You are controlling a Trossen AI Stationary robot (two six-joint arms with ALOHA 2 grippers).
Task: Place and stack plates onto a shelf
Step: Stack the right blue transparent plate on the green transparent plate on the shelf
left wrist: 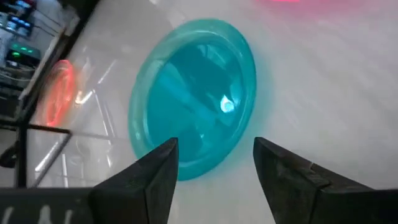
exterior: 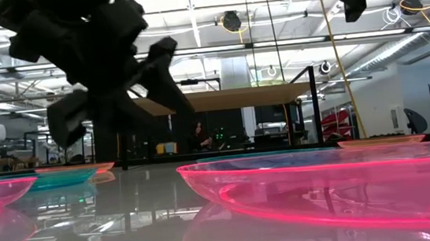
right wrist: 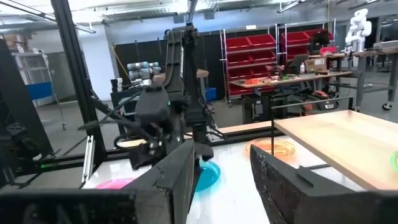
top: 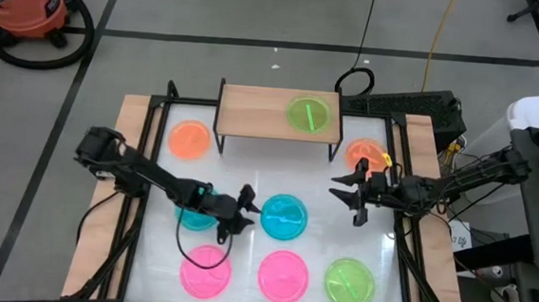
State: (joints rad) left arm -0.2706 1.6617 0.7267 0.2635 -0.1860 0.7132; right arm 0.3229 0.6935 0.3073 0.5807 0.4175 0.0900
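Shelf (top: 263,108) sits at the back of the table w/ one green plate (top: 311,115) already on its right half; left half is bare, so there's room for another plate or a stack.

In front of the shelf:
- **Blue plates:** one (top: 284,217) straight ahead, the other (top: 195,218) to its left, partly under the left arm.
- **Pink plates:** two (top: 206,268) (top: 283,275) further forward.
- **Second green plate** (top: 350,283): front right.
- **Orange plates:** one (top: 190,140) by the shelf's left legs, one (top: 364,154) by its right legs.

Left gripper (top: 244,209) hangs between the two blue plates. Its fingers are spread and empty, aimed at the blue plate's (left wrist: 193,99) rim, prob. lining up a pinch on the edge, since flat plates offer nothing else to grab.

Right gripper (top: 353,197) waits in front of the shelf's right end, fingers apart, holding nothing, prob. kept clear of the left arm.
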